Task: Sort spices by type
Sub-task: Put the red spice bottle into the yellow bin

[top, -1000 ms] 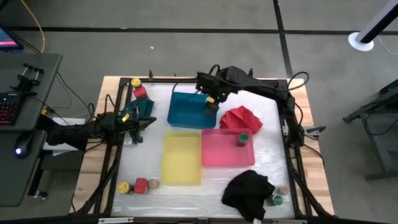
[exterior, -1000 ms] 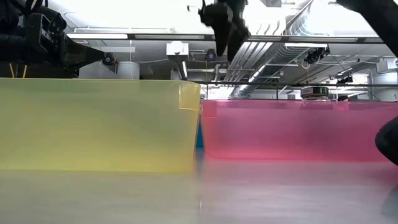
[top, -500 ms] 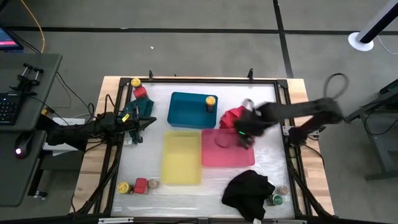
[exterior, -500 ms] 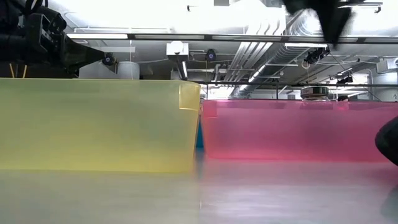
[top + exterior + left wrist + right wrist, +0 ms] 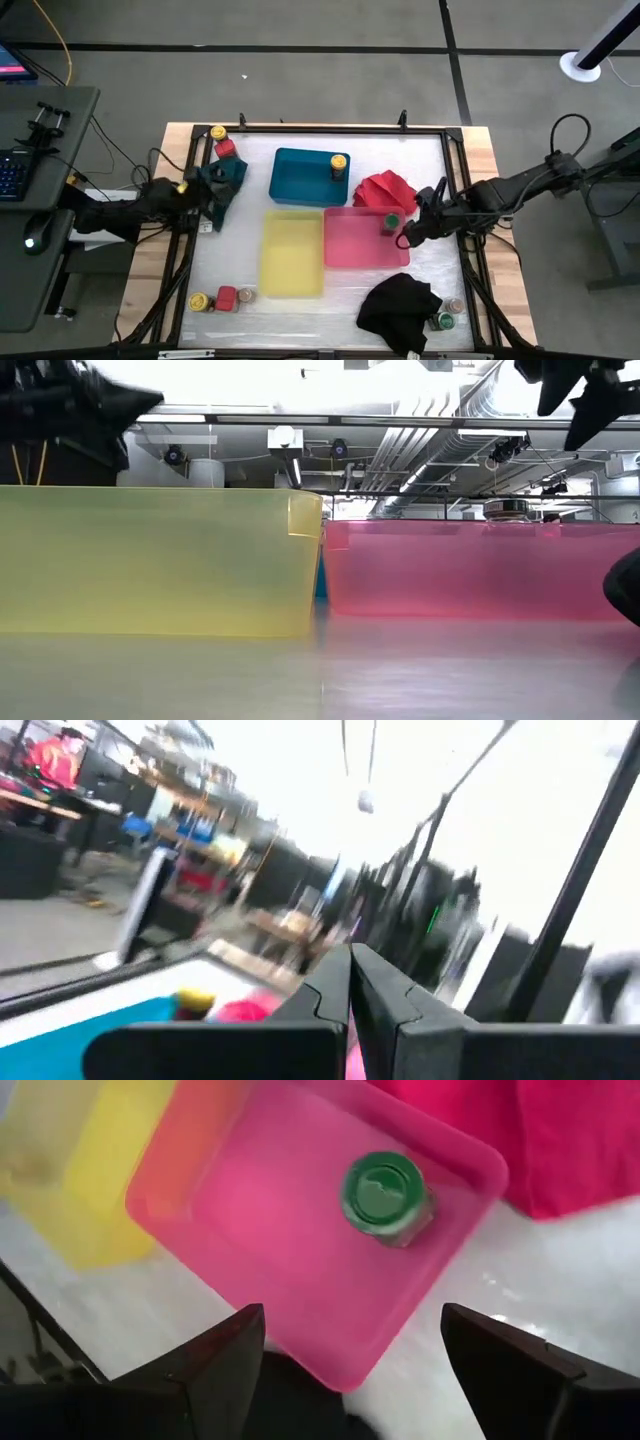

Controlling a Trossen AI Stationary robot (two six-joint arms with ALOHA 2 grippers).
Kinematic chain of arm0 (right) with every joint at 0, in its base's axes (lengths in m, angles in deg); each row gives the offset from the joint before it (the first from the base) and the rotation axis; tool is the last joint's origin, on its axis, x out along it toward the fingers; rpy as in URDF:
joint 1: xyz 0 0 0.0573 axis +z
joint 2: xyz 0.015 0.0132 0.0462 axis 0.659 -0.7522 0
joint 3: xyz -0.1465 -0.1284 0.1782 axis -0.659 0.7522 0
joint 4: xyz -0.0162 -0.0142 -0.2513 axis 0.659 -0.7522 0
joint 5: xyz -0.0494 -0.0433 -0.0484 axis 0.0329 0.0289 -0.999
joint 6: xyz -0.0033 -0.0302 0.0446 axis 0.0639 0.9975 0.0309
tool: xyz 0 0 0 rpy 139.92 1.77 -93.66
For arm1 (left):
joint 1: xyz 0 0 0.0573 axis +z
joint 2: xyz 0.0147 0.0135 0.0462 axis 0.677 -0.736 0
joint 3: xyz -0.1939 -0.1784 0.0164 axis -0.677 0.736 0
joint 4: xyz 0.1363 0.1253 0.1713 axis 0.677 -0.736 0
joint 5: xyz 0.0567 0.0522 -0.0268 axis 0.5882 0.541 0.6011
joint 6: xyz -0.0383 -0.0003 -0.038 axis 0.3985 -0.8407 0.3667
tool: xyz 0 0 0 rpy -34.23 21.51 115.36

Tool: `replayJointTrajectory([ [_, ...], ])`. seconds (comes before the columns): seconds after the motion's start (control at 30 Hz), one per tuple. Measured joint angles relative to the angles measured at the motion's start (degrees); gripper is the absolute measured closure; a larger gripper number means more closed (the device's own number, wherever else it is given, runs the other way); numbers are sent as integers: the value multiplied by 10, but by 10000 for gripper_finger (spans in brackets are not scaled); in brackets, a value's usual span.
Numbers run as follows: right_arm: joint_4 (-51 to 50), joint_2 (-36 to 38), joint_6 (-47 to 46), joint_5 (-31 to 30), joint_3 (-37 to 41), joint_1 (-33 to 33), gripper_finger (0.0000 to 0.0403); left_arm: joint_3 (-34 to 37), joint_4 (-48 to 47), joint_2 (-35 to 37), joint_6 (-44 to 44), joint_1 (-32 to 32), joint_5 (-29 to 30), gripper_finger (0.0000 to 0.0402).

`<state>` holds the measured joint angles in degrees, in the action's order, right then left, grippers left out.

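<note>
Beside the pink tray (image 5: 350, 250), right gripper (image 5: 408, 232) open; green-lidded jar (image 5: 391, 222) inside.

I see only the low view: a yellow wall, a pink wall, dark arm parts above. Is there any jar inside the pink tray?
Observer: Yes. One green-lidded jar stands in the pink tray, in its corner near the red cloth.
Operator: Is the right end effector holding it?
Observer: No. The right end effector is open and empty, beside the tray's right edge.
Operator: And the blue tray behind, which I hardly see?
Observer: The blue tray holds one yellow-lidded jar in its right corner.
Operator: And the yellow tray?
Observer: The yellow tray has no jar in it.
</note>
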<state>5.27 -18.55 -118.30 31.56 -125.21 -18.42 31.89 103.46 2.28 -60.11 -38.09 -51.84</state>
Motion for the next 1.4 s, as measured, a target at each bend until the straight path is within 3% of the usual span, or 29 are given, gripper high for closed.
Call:
replayJointTrajectory([
  [0.07,15,0,47,-3,7,0,104,-11,47,-21,26,0,4,401],
  [0.17,23,-1,91,-15,16,0,104,-78,-7,-94,40,-2,17,402],
  [0.27,21,-1,132,-17,18,-8,104,-195,-155,-210,40,-2,17,402],
  [0.37,21,0,163,-12,18,-18,104,-345,-364,-328,21,-3,6,402],
  [0.53,21,-1,173,-7,18,-22,104,-568,-691,-488,-4,-40,-145,402],
  [0.63,21,-1,170,-13,18,-22,104,-635,-781,-547,17,-126,-205,401],
  [0.8,22,-1,174,-15,18,-22,104,-641,-766,-597,136,-327,-184,402],
  [0.97,22,-1,174,-23,18,-22,104,-638,-736,-666,394,-475,-158,402],
  [1.1,22,-1,174,-48,18,-22,104,-638,-741,-717,512,-512,-169,401],
  [1.23,22,-1,180,-61,18,-23,104,-638,-756,-749,497,-505,-207,394],
  [1.4,22,-1,193,-62,18,-23,104,-638,-748,-782,443,-494,-197,399],
])
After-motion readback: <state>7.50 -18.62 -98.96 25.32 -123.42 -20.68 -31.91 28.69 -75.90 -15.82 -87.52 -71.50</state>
